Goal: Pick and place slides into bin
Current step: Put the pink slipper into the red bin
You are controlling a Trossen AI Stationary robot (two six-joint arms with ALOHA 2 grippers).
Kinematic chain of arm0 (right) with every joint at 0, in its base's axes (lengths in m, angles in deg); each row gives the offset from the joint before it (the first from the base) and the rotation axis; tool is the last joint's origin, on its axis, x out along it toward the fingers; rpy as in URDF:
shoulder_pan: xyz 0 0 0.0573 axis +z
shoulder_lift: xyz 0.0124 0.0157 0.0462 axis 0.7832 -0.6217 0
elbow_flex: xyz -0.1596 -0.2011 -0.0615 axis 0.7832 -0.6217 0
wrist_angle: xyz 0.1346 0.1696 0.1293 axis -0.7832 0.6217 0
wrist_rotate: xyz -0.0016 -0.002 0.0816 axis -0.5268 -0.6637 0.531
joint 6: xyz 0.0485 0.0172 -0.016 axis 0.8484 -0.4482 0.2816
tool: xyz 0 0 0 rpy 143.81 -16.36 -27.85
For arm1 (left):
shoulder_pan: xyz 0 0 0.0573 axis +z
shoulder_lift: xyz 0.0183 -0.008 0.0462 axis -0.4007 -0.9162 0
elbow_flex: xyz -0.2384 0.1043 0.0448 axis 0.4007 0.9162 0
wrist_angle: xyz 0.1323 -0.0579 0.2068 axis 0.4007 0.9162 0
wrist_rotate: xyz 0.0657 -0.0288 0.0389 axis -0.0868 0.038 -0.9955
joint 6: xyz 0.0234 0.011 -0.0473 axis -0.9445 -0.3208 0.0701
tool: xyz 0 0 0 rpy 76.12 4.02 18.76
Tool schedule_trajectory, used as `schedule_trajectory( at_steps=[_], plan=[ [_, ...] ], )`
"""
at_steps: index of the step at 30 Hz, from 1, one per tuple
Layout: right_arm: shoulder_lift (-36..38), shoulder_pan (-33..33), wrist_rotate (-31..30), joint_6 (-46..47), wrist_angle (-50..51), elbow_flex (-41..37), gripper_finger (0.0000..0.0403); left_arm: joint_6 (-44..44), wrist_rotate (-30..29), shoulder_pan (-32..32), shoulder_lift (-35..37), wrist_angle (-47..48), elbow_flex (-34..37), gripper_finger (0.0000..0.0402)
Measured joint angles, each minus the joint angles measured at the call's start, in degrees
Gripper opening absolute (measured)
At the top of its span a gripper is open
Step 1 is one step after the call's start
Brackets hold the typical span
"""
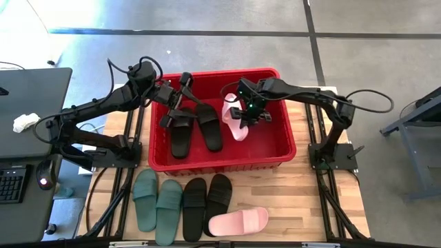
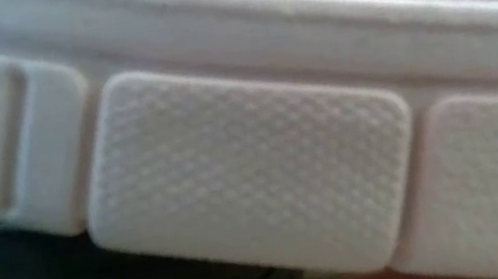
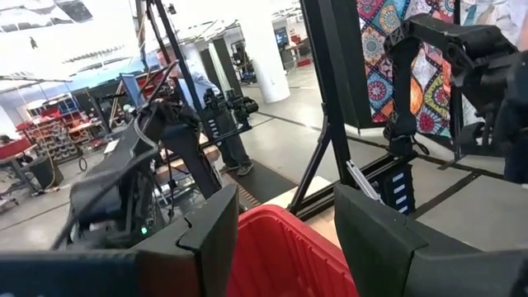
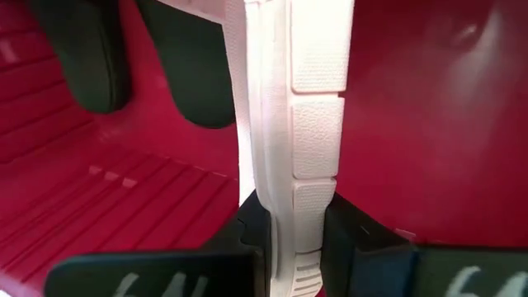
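Pale pink foam slide sandal (image 1: 233,118) hangs on edge inside the large red plastic bin (image 1: 286,141), clenched in your right claw (image 4: 285,216). Lower it beside the two black foam slides (image 1: 196,127) before releasing. Your left claw (image 3: 285,235) hovers released above the bin's far-left corner.

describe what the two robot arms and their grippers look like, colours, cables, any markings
Both arms are dark, jointed and slim, with black cables looping loosely along them. The left gripper has two broad, flat, matte black fingers. The right gripper is a blocky black head with small green lights. Its fingers are dark too, and pale markings I cannot read show on its body.
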Motion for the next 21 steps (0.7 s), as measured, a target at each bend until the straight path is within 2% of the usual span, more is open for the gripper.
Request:
schedule_trajectory(
  at_steps=[9, 16, 21],
  plan=[
    [-4.43, 0.13, 2.08, -0.49, -1.1, 0.0, 0.0037, -0.11, 0.02, 0.0, 0.0, 0.02, 0.0, 0.0182],
    [-5.04, -0.65, 2.8, 1.06, -2.18, 0.0, 0.0039, -0.13, 0.0, 0.0, -0.02, 0.2, 0.0, 0.0182],
    [-5.04, -1.31, 2.05, 1.14, -3.03, 0.0, 0.0055, -0.59, 0.0, 0.0, -0.02, 1.32, 0.0, 0.0182]
  ],
)
